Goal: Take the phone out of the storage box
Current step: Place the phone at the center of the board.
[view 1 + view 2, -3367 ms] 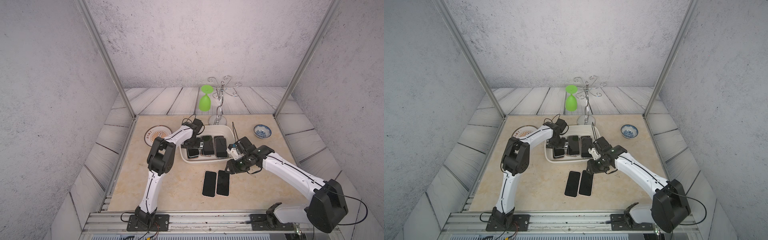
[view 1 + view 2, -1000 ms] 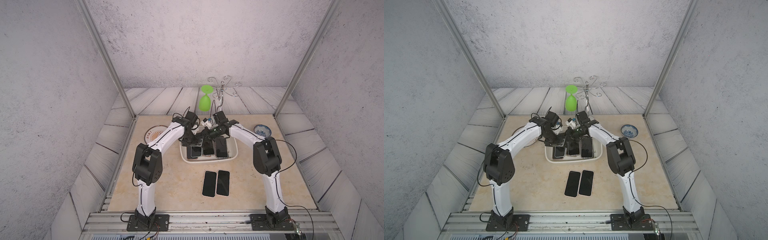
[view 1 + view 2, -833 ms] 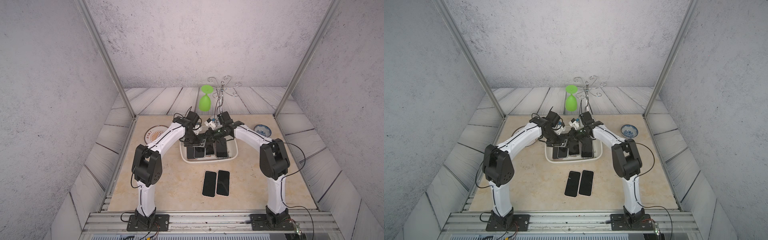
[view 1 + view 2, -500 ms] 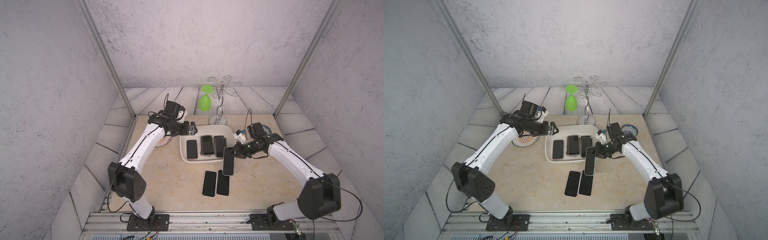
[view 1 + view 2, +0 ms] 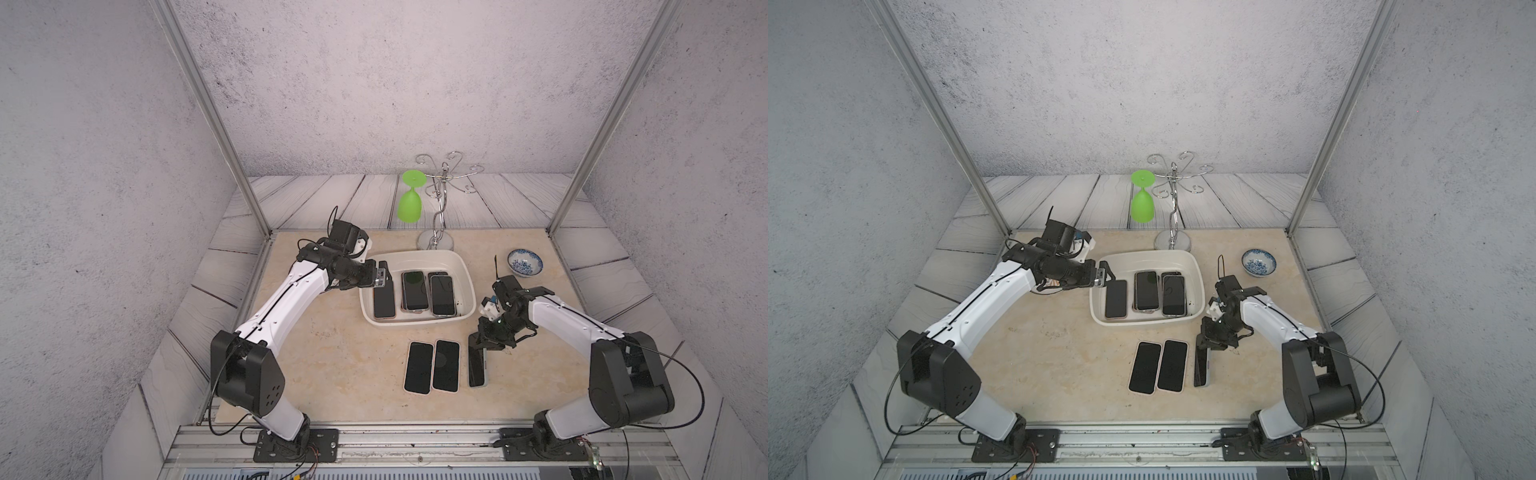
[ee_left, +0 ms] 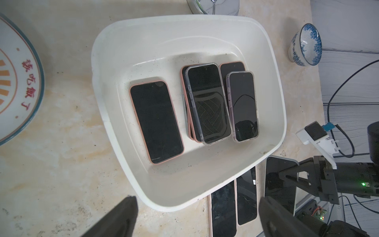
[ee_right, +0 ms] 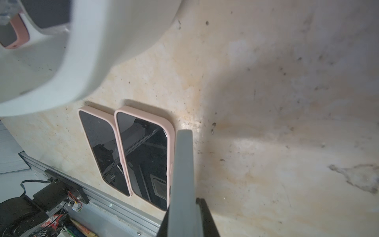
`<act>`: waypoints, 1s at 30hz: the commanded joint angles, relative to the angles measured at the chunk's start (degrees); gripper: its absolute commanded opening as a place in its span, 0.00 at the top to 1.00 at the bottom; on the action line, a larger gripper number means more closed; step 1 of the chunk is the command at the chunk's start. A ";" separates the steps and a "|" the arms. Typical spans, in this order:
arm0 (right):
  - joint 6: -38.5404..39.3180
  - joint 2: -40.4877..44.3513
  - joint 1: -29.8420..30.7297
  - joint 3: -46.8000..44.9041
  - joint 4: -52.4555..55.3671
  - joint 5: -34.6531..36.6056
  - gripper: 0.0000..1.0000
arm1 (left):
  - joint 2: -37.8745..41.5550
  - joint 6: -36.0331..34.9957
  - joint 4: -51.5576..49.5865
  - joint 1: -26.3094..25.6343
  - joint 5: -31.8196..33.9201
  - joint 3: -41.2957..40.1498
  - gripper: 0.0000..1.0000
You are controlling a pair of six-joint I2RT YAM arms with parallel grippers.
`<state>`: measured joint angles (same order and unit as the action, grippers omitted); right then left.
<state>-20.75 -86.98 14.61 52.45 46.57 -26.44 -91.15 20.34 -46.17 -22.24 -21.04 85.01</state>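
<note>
Left gripper lifted grey-edged phone (image 5: 476, 368) from storage box (image 5: 466, 268) and passed it to right gripper, which carried it to table, 5 o'clock of box. It stayed clamped on phone, on edge at 3 o'clock of two pink-cased phones (image 5: 433, 365). Left gripper (image 5: 385, 277) spread wide, withdrew to box's 9 o'clock rim. Only release left; remaining phones (image 5: 415, 291) inside.

There are two pincers: one left pincer (image 5: 384, 277) and one right pincer (image 5: 483, 344). Just beside the left pincer are one storage box (image 6: 164, 41) and one plate (image 6: 18, 82). Five phones (image 6: 156, 121) show in the box: one alone and two piles of two. Two flat phones (image 5: 432, 366) lie beside the right pincer, and one phone (image 5: 477, 370) is in its grip. Farther off are one bowl (image 5: 525, 262), one green glass (image 5: 410, 205) and one wire rack (image 5: 440, 208).
</note>
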 commanded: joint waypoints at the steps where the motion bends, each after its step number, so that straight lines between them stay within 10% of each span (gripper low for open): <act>1: 1.69 -2.79 -0.29 -1.08 -3.23 -5.13 1.00 | 1.92 -1.00 1.24 0.96 -0.14 -1.14 0.02; 10: 1.69 -5.22 -0.29 -4.33 -5.57 -10.38 1.00 | 2.12 -1.11 1.56 1.64 -0.61 -2.55 0.01; 20: 1.42 -4.50 -3.74 -3.30 -4.50 -4.58 0.52 | 1.86 -1.31 1.63 1.60 0.12 -3.03 0.00; 30: 1.43 -2.03 -11.67 -0.61 -2.30 -1.90 0.41 | 2.20 -2.68 0.13 1.67 3.03 -3.16 0.01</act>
<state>-19.46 -91.44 4.56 50.00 42.37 -29.95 -90.45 18.94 -44.71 -20.99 -19.64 82.32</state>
